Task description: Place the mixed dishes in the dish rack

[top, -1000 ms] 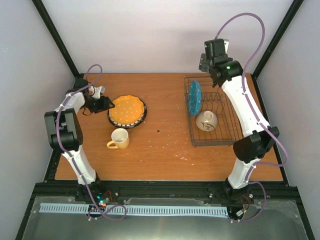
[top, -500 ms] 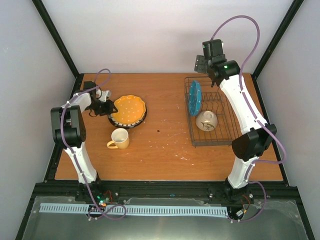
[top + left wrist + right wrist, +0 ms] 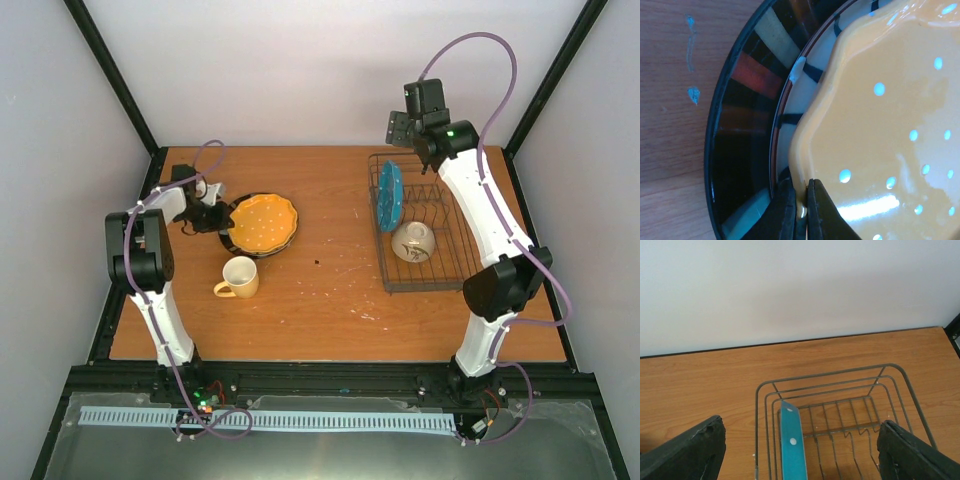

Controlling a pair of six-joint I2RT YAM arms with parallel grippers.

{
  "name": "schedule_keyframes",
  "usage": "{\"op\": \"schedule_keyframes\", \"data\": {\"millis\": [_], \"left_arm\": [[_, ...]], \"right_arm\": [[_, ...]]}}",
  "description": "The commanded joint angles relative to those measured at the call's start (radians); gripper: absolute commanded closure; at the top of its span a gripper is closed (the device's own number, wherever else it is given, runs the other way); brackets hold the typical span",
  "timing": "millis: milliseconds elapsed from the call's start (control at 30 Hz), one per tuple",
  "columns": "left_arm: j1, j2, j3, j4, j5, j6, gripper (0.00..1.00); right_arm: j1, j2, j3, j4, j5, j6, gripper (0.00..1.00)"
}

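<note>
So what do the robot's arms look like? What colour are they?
The left arm and right arm are white tubes with chunky black joints. A purple cable loops along each one. The right arm has a tiny green light near its top. The fingers are black, with scuffed edges.

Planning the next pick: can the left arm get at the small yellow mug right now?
Probably not yet. The small yellow mug stands uncovered near that arm, but the left gripper is shut on the rim of the orange-yellow dotted plate, so it must release first.
</note>
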Motion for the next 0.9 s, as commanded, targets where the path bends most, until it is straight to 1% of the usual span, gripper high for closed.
{"op": "schedule_keyframes", "data": {"millis": [0,100,267,333,367,400,433,467,533,667,767,867], "left_arm": [[-0.014,0.009,0.03,-0.042,0.011,0.045,0.99],[-0.014,-0.009,0.07,-0.052,0.017,0.047,0.99],[-0.014,-0.059,0.157,-0.06,0.043,0.043,0.99],[-0.014,-0.072,0.191,-0.067,0.058,0.043,0.99],[-0.014,-0.078,0.206,-0.071,0.066,0.042,0.99],[-0.014,-0.082,0.217,-0.073,0.076,0.043,0.99],[-0.014,-0.087,0.227,-0.075,0.085,0.044,0.99],[-0.014,-0.093,0.232,-0.075,0.089,0.044,0.99],[-0.014,-0.104,0.239,-0.074,0.096,0.048,0.99],[-0.012,-0.135,0.236,-0.06,0.122,0.068,0.99],[-0.012,-0.163,0.212,-0.033,0.157,0.076,0.99],[-0.012,-0.174,0.221,-0.024,0.19,0.075,0.99]], "right_arm": [[0.003,0.022,0.031,0.018,-0.054,-0.008,0.19],[0.002,0.03,0.035,0.057,-0.175,-0.034,0.2],[0.009,0.075,0.051,0.166,-0.546,-0.052,0.2],[0.019,0.112,0.073,0.199,-0.671,-0.048,0.29],[0.026,0.133,0.089,0.209,-0.726,-0.047,0.32],[0.033,0.158,0.096,0.213,-0.775,-0.045,0.32],[0.038,0.201,0.141,0.212,-0.828,-0.042,0.3],[0.042,0.237,0.181,0.199,-0.873,-0.038,0.26],[0.048,0.314,0.24,0.159,-0.99,-0.027,0.23],[0.064,0.436,0.301,0.073,-1.113,-0.046,0.25],[0.075,0.488,0.301,0.057,-1.161,-0.052,0.24],[0.082,0.524,0.301,0.054,-1.186,-0.039,0.24]]}}
